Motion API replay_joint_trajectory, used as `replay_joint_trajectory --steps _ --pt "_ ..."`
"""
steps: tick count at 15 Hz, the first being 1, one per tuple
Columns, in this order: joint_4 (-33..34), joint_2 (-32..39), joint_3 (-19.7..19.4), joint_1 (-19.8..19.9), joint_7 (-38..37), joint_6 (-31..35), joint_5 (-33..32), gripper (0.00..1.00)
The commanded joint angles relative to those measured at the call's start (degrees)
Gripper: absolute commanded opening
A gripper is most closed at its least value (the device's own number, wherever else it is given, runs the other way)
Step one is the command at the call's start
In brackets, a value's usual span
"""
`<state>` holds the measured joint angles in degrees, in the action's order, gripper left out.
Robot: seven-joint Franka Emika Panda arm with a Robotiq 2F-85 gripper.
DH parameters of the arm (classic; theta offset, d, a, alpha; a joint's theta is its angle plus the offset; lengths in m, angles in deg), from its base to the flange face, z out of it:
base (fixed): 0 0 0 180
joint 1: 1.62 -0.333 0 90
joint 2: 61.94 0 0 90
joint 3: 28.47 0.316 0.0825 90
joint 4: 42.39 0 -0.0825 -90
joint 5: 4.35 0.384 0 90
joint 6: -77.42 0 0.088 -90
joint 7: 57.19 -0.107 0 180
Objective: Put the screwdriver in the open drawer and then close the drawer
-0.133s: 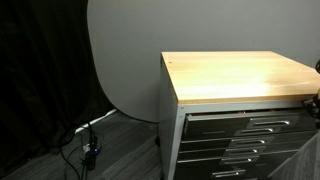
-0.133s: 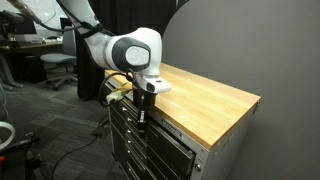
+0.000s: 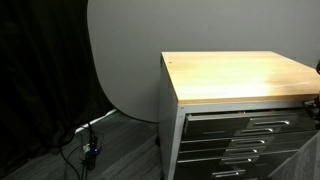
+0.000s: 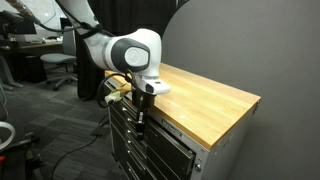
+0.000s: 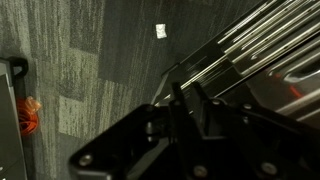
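Observation:
The grey cabinet with a wooden top (image 3: 240, 75) shows in both exterior views. Its uppermost drawer (image 3: 225, 117) has a dark front just under the wooden top (image 4: 205, 100); how far out it stands I cannot tell. My gripper (image 4: 140, 118) hangs point-down in front of the cabinet's upper drawers, its black fingers close together. In the wrist view the gripper (image 5: 185, 95) is a dark mass above the carpet, with silver drawer handles (image 5: 265, 40) at upper right. The screwdriver is not visible in any view.
Grey carpet lies below the cabinet, with a white scrap (image 5: 160, 31) and an orange cable (image 5: 28, 115) on it. Cables (image 3: 90, 150) run by a black curtain. Office chairs (image 4: 60, 65) stand behind the arm. Lower drawers (image 3: 245, 150) sit beneath the top one.

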<state>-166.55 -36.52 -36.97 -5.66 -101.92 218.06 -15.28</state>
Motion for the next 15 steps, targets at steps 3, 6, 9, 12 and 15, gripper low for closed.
replay_joint_trajectory --steps 3,6,9,12,15 --pt "-6.39 -10.56 0.50 0.48 8.40 -2.36 -0.72 0.35" --pt "-6.33 -10.60 0.52 0.86 8.77 -1.54 -0.45 0.35" --pt "-6.30 -10.58 0.72 1.39 9.47 -1.76 0.11 0.55" --pt "-6.45 -10.52 0.80 1.74 9.90 -1.90 0.43 0.78" --pt "-6.83 -12.38 1.19 2.22 15.67 -2.44 1.08 0.99"
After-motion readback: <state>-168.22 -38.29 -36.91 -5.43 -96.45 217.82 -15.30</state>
